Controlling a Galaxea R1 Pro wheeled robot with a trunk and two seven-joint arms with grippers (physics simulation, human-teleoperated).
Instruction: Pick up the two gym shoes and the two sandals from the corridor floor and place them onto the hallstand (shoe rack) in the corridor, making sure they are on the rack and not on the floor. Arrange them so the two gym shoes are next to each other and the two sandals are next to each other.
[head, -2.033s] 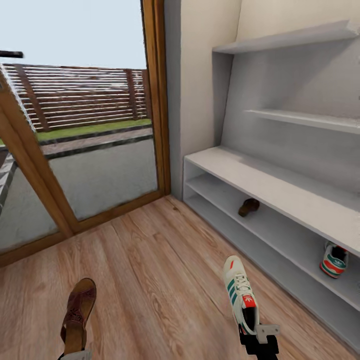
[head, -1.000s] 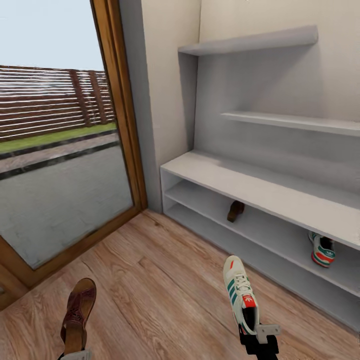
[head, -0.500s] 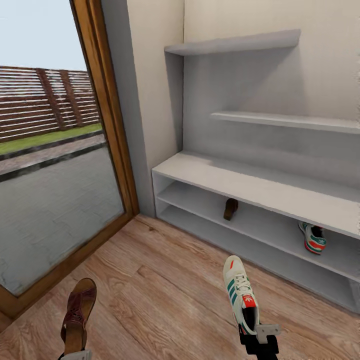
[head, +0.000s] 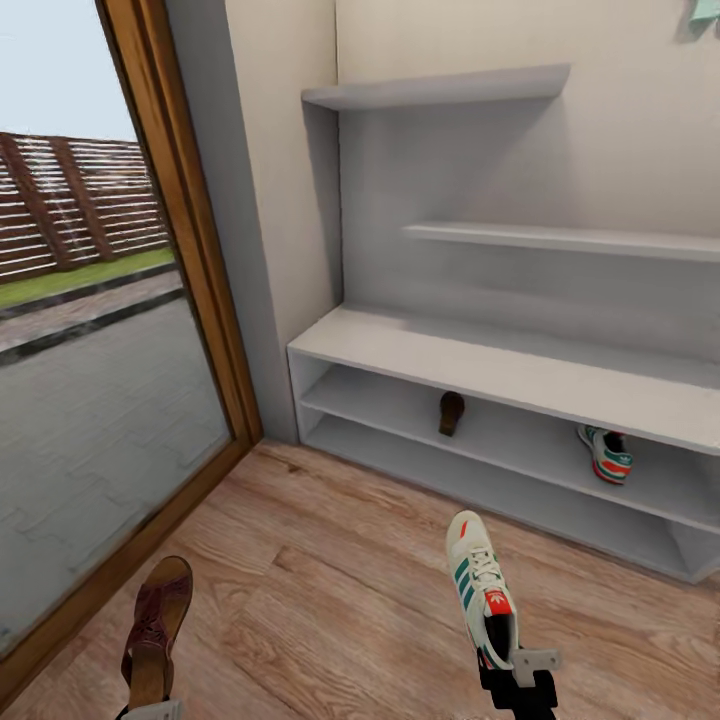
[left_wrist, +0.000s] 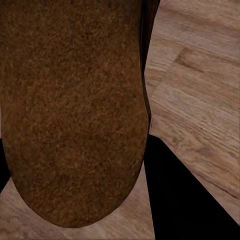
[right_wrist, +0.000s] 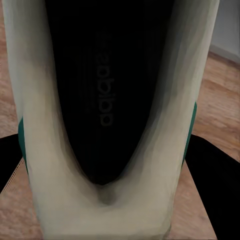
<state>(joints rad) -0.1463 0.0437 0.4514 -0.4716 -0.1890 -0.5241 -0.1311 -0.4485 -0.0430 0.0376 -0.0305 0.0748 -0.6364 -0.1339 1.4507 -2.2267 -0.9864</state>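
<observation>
Right gripper at the bottom edge of the head view pinches a gym shoe by the heel, toe pointing forward and away from the robot, held above the floor. From the right wrist view the shoe's dark insole and cream heel sit between two dark fingers pressed against its sides. Left gripper is barely in sight at the bottom left of the head view, clamped on the heel of a sandal that also points forward. From the left wrist view the sandal's brown sole lies close against a dark finger, with wood planks behind.

Ahead stands the white rack, against the wall to the right of a wood-framed glass door. On its upper open shelf level a second sandal sits toward the left, heel facing out, and a second shoe lies well apart from it toward the right. A narrow shelf and a long floating shelf hang above the bench top
</observation>
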